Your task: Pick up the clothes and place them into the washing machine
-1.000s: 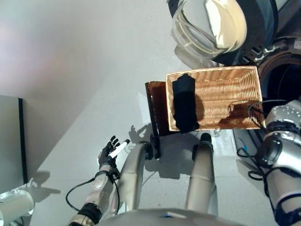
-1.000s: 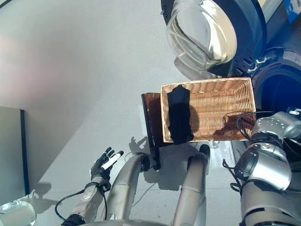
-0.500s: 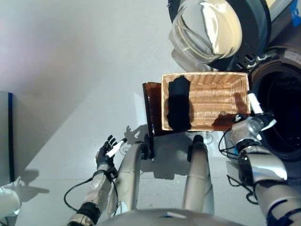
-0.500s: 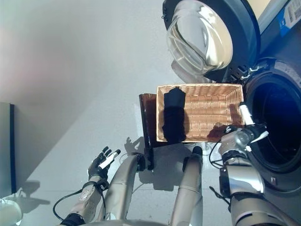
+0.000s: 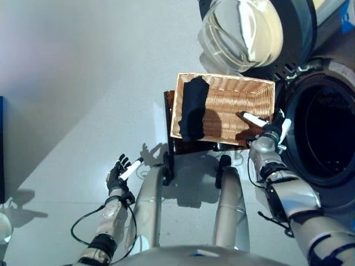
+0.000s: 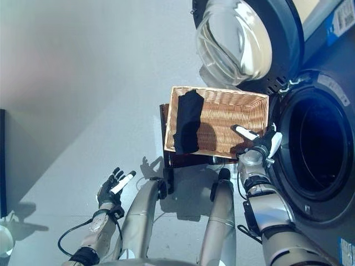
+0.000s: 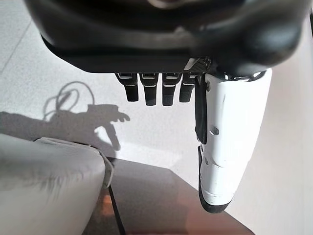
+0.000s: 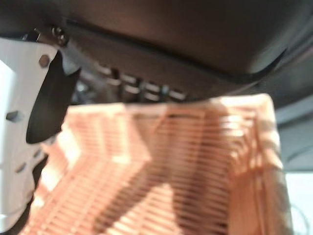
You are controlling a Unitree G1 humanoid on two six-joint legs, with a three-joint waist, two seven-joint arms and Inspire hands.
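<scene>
A black piece of clothing [image 5: 192, 108] lies draped over the left end of a woven wicker basket [image 5: 230, 102]. My right hand [image 5: 267, 133] hovers open at the basket's near right corner, its white-covered thumb stretched over the weave. It holds nothing. The right wrist view shows the bare basket floor [image 8: 161, 171] past the straight fingers [image 8: 142, 87]. The washing machine's dark drum opening [image 5: 327, 133] gapes just right of the basket, with its glass door [image 5: 249, 27] swung open behind. My left hand [image 5: 119, 174] hangs open and empty low on the left, far from the basket.
The basket rests on a dark brown stand [image 5: 171, 113] on the pale floor. A dark panel edge [image 6: 2, 155] shows at the far left.
The view has swung toward the washing machine. My right hand has moved from higher up on the right to the basket's near right corner. The cloth has shifted left with the basket; my left hand has stayed put.
</scene>
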